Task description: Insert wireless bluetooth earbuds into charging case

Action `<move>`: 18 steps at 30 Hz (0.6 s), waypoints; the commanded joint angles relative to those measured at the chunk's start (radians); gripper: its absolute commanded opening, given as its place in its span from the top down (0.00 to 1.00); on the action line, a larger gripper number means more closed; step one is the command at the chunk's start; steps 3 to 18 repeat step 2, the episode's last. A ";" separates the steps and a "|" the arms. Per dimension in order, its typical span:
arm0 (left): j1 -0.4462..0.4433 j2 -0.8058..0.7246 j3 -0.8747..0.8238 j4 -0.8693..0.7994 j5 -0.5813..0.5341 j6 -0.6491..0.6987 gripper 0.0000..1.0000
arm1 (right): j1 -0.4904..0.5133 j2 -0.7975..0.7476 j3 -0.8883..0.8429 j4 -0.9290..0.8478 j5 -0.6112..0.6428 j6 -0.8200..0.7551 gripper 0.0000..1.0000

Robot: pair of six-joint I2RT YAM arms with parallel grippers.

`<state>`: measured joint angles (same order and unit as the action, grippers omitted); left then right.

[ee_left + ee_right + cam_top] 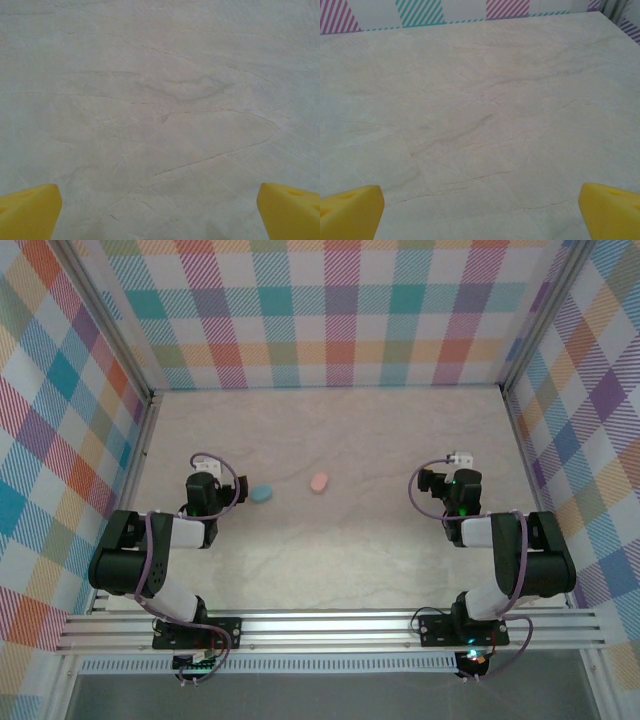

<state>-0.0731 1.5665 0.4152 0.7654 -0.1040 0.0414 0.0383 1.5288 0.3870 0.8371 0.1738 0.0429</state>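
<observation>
Light blue and salmon pink, the two charging cases lie on the pale, marbled table [340, 430] as small, smooth, rounded ovals. The blue case [262, 493] sits just right of the left arm's wrist, and the pink case [319, 483] lies near it, a little farther back and apart from it. From above, no lid seam or separate bud can be made out. The left gripper [160, 212] has its yellow fingertips [29, 212] spread wide with bare table between them, holding nothing. The right gripper [480, 212] is equally wide and empty, well apart from both cases. Plaid walls [340, 310] surround the table.
</observation>
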 commanded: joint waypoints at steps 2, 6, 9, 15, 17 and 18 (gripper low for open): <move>0.006 -0.002 0.008 0.040 0.013 -0.012 0.00 | -0.004 0.004 0.007 0.023 -0.035 -0.006 0.00; 0.006 -0.002 0.008 0.040 0.013 -0.012 0.00 | -0.004 0.004 0.007 0.023 -0.035 -0.006 0.00; 0.006 -0.002 0.008 0.040 0.013 -0.012 0.00 | -0.004 0.004 0.007 0.023 -0.035 -0.006 0.00; 0.006 -0.002 0.008 0.040 0.013 -0.012 0.00 | -0.004 0.004 0.007 0.023 -0.035 -0.006 0.00; 0.006 -0.002 0.008 0.040 0.013 -0.012 0.00 | -0.004 0.004 0.007 0.023 -0.035 -0.006 0.00; 0.006 -0.002 0.008 0.040 0.013 -0.012 0.00 | -0.004 0.004 0.007 0.023 -0.035 -0.006 0.00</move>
